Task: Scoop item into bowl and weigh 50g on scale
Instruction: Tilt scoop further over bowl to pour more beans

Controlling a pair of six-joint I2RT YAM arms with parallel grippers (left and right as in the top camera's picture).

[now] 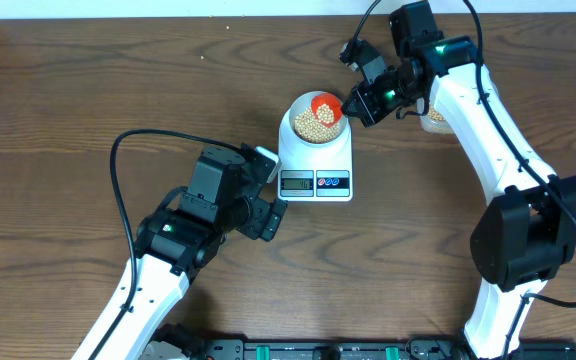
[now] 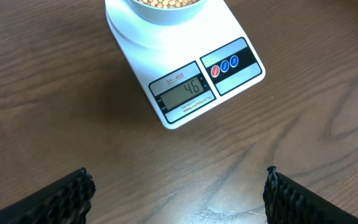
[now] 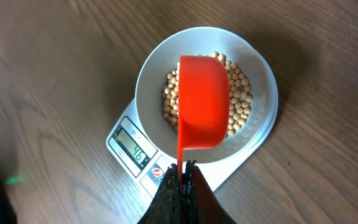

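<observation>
The scale [image 1: 315, 160] sits mid-table with its display [image 2: 184, 93] reading 46, just short of the target, so the step in hand looks like a final top-up of only a few beans. For that to go well, nothing but the bowl should press on the scale. The left gripper [image 2: 178, 186], jaws spread wide and empty over bare wood just in front of the scale, does best to keep off it. The right gripper [image 3: 184, 171] is pressed together on the handle of the red scoop [image 3: 202, 102], which hangs above the bowl [image 3: 148, 81]. Any further pour calls for a slight tilt or gentle shake with an eye on the display, since a full scoop would likely overshoot. The bowl stands on the scale's platform and holds a shallow bed of beans [image 3: 238, 93] across its bottom. The scoop's hollow faces up, and I can see that some beans are left in it.
</observation>
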